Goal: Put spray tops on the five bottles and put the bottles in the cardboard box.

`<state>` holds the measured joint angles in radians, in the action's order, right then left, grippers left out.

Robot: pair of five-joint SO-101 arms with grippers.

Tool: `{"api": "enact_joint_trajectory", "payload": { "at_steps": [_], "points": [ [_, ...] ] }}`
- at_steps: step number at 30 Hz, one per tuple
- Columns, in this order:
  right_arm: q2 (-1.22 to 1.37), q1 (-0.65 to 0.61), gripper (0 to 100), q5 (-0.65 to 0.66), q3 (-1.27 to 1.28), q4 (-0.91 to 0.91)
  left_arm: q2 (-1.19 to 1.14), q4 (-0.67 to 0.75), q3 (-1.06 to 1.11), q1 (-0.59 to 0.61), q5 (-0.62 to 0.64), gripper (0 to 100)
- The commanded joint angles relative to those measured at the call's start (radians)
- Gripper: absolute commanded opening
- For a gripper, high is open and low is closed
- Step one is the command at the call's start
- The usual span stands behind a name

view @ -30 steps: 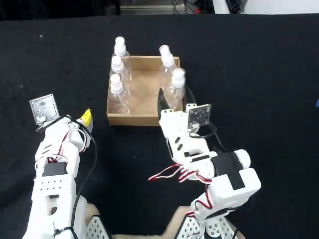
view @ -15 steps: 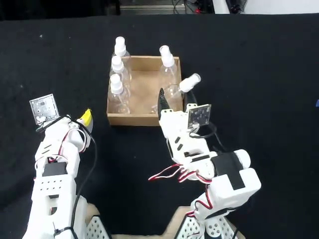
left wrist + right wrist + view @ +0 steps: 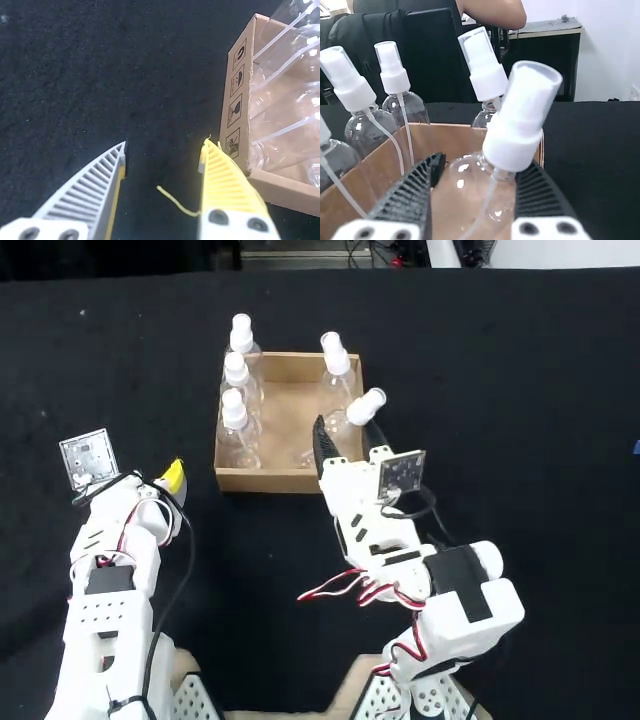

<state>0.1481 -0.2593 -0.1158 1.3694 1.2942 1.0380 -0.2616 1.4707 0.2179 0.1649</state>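
Note:
The cardboard box [image 3: 265,480] stands mid-table and holds five clear bottles with white spray tops. Three bottles [image 3: 235,410] line its left side and one bottle [image 3: 334,365] stands at the back right. The fifth bottle [image 3: 352,422] leans to the right at the box's front right corner. My right gripper [image 3: 348,438] is around this leaning bottle [image 3: 490,185], with a finger against each side of its body. My left gripper [image 3: 172,478] hangs open over the black table, left of the box [image 3: 235,100], with nothing between its fingers [image 3: 225,185].
Black cloth [image 3: 520,390] covers the table around the box. The right arm's white body [image 3: 440,590] sits just in front of the box. The left arm [image 3: 110,570] runs along the left front.
The front right bottle went from upright to leaning right, then came back a little. The right gripper shifted slightly and its right finger now shows beside the bottle. The left arm has not moved.

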Motion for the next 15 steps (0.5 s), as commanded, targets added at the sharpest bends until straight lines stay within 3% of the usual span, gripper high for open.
{"api": "enact_joint_trajectory", "payload": {
  "at_steps": [1,5,11,15],
  "points": [
    [-0.012,-0.005,7.2,0.002,-0.025,0.055,0.015,0.023,-0.015,0.008,0.012,22],
    [-0.013,-0.005,7.1,0.025,0.018,0.17,0.015,0.023,-0.018,0.008,0.012,22],
    [-0.013,-0.006,7.1,0.12,-0.001,0.176,0.015,0.023,-0.018,0.008,0.012,22],
    [-0.013,-0.005,7.1,0.252,-0.018,0.176,0.015,0.023,-0.015,0.008,0.012,22]
  ]
}}
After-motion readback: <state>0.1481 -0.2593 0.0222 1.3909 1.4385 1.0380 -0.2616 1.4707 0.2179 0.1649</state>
